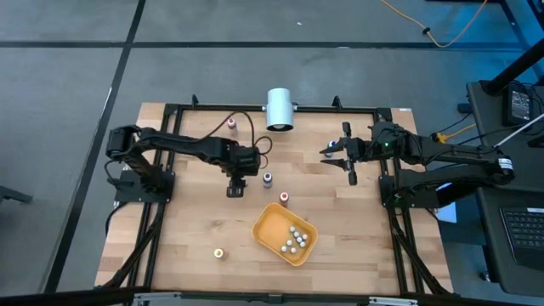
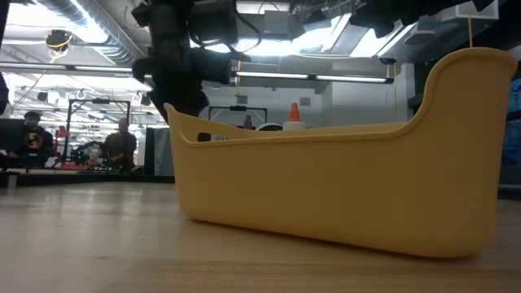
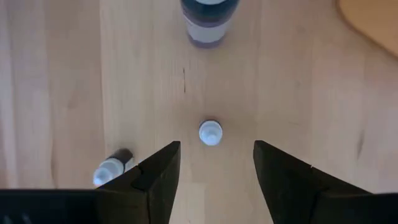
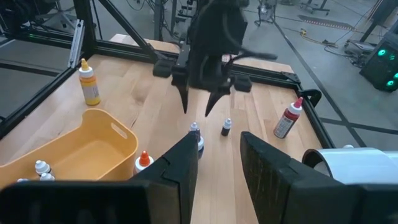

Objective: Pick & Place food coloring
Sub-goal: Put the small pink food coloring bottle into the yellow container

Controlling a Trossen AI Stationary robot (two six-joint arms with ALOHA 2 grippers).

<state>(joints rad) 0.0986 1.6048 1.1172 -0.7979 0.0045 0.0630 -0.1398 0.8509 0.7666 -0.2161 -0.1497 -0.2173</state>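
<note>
Fingers of my left claw stand wide apart and empty, hanging over the wooden worktop. Just beyond their tips a tiny white-capped bottle stands upright on the wood, not touched by either finger. Beside my left finger a small dark bottle stands upright. Farther on stands a blue-topped bottle, and past that the corner of the orange tray, which holds several whitish-capped bottles. A red-topped bottle stands near the tray's rim, a yellow-topped one sits well apart from it, and a pink-topped one is by the worktop's far edge. My right claw waits at the far right, fingers narrow, holding nothing.
</note>
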